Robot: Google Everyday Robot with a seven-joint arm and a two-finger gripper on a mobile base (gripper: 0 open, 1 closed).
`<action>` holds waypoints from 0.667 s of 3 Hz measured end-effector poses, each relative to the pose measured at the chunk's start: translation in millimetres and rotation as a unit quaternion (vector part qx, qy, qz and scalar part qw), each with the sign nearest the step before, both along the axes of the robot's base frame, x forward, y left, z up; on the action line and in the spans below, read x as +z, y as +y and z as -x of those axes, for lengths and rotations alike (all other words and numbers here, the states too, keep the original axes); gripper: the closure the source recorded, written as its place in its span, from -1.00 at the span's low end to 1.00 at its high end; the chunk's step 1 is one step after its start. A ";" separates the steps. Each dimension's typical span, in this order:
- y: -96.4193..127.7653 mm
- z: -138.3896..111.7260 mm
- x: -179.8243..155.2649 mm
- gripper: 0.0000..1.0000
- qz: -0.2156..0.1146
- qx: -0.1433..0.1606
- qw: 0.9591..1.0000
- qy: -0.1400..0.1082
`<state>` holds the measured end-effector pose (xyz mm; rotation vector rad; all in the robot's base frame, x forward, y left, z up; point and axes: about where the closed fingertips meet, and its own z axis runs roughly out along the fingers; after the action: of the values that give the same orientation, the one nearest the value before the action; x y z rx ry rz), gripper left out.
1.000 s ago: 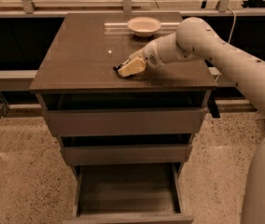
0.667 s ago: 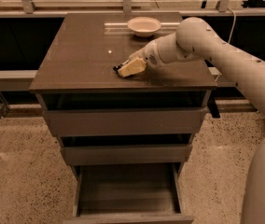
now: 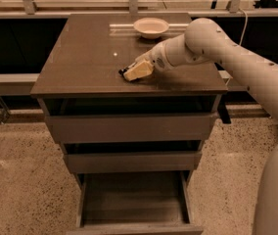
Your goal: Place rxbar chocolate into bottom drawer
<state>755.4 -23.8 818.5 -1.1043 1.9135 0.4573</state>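
The gripper (image 3: pixel 138 71) is down on the cabinet top (image 3: pixel 80 58), low and tilted, at the end of the pale arm (image 3: pixel 217 48) that reaches in from the right. Right at its tip, on the side away from the arm, a small dark piece of the rxbar chocolate (image 3: pixel 123 72) pokes out, lying on the top. The gripper covers the rest of it, and I cannot tell whether it has a hold on the bar or is only pressed against it. Behind the gripper, towards the back edge of the top, stands a white bowl (image 3: pixel 151 27), apart from both. Well below the gripper and nearer to me, the bottom drawer (image 3: pixel 134 199) is pulled out above the speckled floor (image 3: pixel 21 180). The upper drawer (image 3: pixel 129 128) and middle drawer (image 3: pixel 131 161) sit between it and the gripper.
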 end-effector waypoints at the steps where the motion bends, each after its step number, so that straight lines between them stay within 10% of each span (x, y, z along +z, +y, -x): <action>1: 0.0 0.0 0.0 1.00 0.000 0.000 1.000 0.000; 2: 0.0 0.0 0.0 1.00 0.000 0.000 1.000 0.000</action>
<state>755.4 -23.8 818.5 -1.1043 1.9135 0.4571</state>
